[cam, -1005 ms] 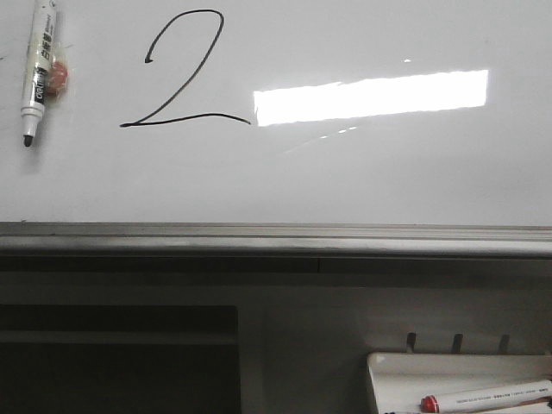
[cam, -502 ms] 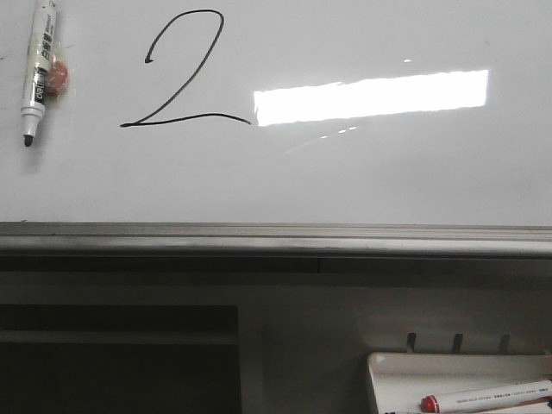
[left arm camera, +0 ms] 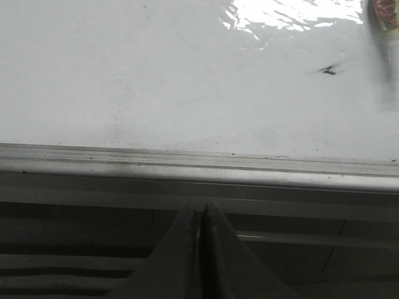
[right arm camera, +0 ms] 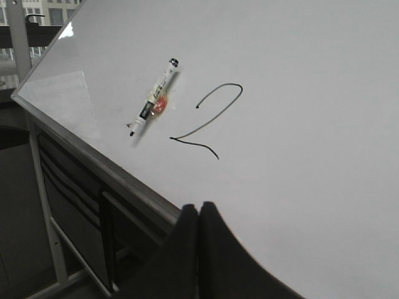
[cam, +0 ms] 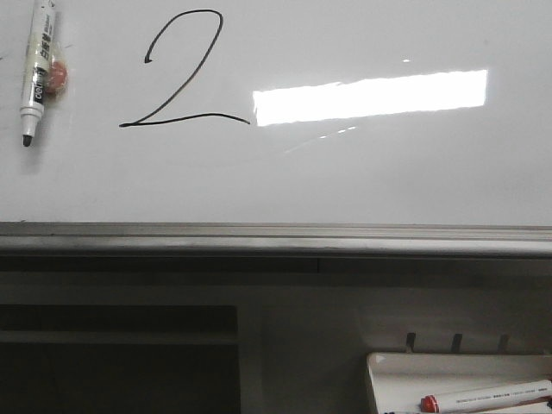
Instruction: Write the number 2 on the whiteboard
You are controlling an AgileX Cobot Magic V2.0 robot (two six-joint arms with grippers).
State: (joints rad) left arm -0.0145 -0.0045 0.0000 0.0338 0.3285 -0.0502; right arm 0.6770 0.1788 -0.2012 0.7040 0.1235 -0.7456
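A thin black number 2 (cam: 177, 73) stands on the glossy whiteboard (cam: 345, 172), upper left in the front view; it also shows in the right wrist view (right arm camera: 209, 118). A black-tipped white marker (cam: 38, 69) sticks to the board left of it, tip down, and shows in the right wrist view (right arm camera: 153, 96) too. My left gripper (left arm camera: 199, 208) is shut and empty below the board's grey rail (left arm camera: 199, 171). My right gripper (right arm camera: 199, 208) is shut and empty, off the board near its lower edge. Neither gripper shows in the front view.
A small white tray (cam: 457, 379) at the lower right holds a red-capped marker (cam: 487, 398). Dark shelving (cam: 121, 354) lies under the rail (cam: 276, 237). A bright rectangular light reflection (cam: 371, 97) sits right of the 2.
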